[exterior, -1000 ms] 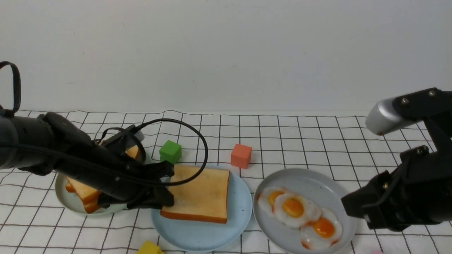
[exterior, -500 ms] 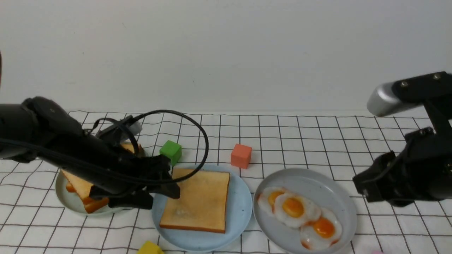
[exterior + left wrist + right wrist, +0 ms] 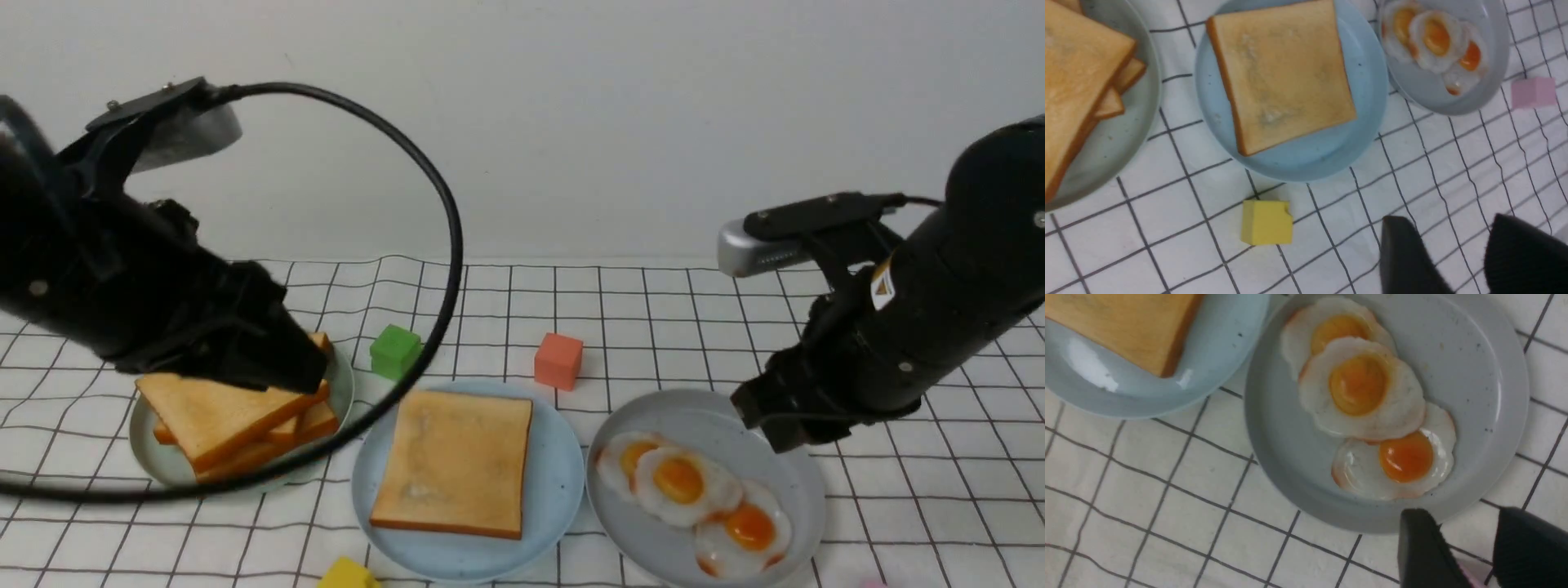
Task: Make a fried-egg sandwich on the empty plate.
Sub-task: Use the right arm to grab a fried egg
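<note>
One golden toast slice lies flat on the light blue plate at front centre, with no egg on it. Three white fried eggs with orange yolks overlap on the grey plate to its right. My left gripper hangs open and empty above the toast stack; in its wrist view nothing is between the jaws. My right gripper is open and empty over the grey plate's far right rim; in its wrist view it is just beside the eggs.
The toast stack lies on a pale green plate at the left. A green cube and an orange-red cube stand behind the plates. A yellow cube is at the front edge, a pink cube by the grey plate. A black cable loops from my left arm.
My left gripper let go of the toast slice, which settled flat on the blue plate, then rose and drew back left. My right arm swung left over the grey plate.
</note>
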